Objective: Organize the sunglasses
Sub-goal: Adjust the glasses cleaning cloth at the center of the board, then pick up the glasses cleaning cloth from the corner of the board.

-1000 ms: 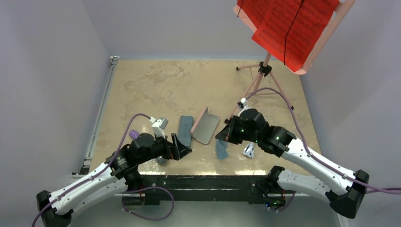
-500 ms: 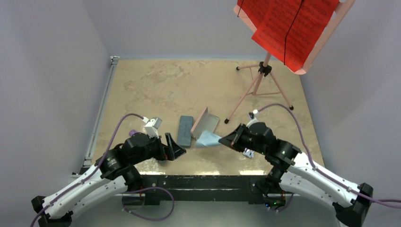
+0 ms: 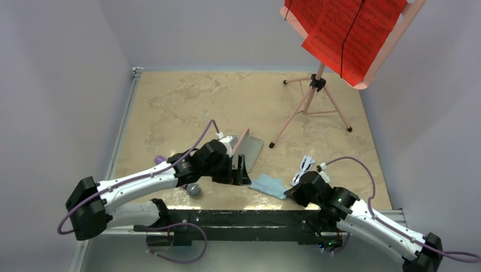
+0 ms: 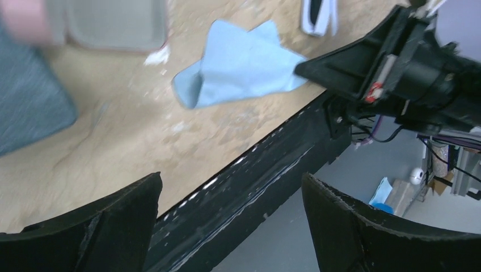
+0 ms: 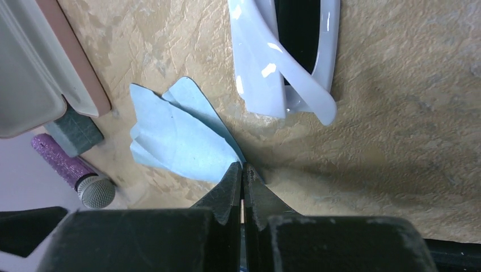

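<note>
**Right end effector [image 3: 288,194] [image 5: 243,170] clenching on the light blue cloth [image 3: 268,185] [image 5: 176,139] [image 4: 238,62], left end effector [image 3: 241,170] [image 4: 231,181] hanging released**

I am pinching one corner of the light blue cloth between my right fingertips, with the jaws pressed together. I am holding it low over the front edge of the counter [image 3: 187,102]. The rest of the cloth is lying crumpled on the counter, spreading away to the left of that grip.

The white sunglasses [image 3: 305,165] [image 5: 283,56] [image 4: 319,17] are lying on the counter just beyond my right end effector. They are close to the cloth but not touching it. In the right wrist view one chunky white arm is crossing over the frame, and a dark lens is showing behind it. Nothing is gripping them.

My left end effector is hovering with its jaws spread wide and nothing between them. It is hanging near the front edge of the counter, just beside the pink case [image 3: 247,152] [image 5: 34,73] [image 4: 113,22]. That case is lying open with its pale lining showing, left of the cloth and apart from it.

The grey-blue case [image 4: 28,107] is lying next to the pink one on its left side, blurred in my left wrist view. A microphone [image 3: 194,190] [image 5: 85,181] with a purple handle and a grey head is lying near the front edge, partly under my left arm. A music stand [image 3: 317,85] carrying red sheets is standing at the far right of the counter, well apart from everything else.
</note>
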{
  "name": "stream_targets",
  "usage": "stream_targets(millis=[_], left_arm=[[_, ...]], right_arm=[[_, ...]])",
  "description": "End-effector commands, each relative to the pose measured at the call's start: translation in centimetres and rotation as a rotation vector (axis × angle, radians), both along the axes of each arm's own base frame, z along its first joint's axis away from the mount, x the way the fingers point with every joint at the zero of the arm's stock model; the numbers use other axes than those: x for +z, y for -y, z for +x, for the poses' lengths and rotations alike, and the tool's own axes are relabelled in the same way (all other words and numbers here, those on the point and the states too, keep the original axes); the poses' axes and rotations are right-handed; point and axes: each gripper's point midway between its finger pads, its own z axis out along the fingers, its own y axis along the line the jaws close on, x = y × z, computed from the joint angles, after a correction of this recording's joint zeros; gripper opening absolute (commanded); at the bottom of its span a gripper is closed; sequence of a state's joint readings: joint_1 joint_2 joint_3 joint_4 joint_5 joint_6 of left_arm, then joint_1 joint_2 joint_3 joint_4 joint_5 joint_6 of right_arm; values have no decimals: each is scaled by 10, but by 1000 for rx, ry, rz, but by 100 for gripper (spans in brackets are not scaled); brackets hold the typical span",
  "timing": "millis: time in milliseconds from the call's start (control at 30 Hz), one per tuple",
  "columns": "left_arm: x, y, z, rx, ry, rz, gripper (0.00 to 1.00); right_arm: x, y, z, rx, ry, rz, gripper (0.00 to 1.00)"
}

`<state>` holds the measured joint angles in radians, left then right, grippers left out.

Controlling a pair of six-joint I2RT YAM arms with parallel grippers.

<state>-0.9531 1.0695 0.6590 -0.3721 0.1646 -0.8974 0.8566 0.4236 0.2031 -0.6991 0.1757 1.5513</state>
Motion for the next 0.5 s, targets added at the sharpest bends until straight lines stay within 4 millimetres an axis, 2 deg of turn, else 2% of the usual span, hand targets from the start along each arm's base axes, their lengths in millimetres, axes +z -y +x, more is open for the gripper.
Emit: stream_targets(millis=[0, 167, 300, 467], left_arm=[[46, 47, 25, -73, 133, -32, 96], [31, 68, 34, -104, 106, 103, 92], [18, 92, 25, -160, 80, 100, 92], [10, 114, 32, -161, 68, 140, 87]], right_arm=[[-3, 7, 7, -4, 39, -54, 0], [6, 3, 12, 57, 65, -97, 0], [16, -1, 15, 134, 102, -130, 0], [16, -15, 7, 300, 140, -117, 0]])
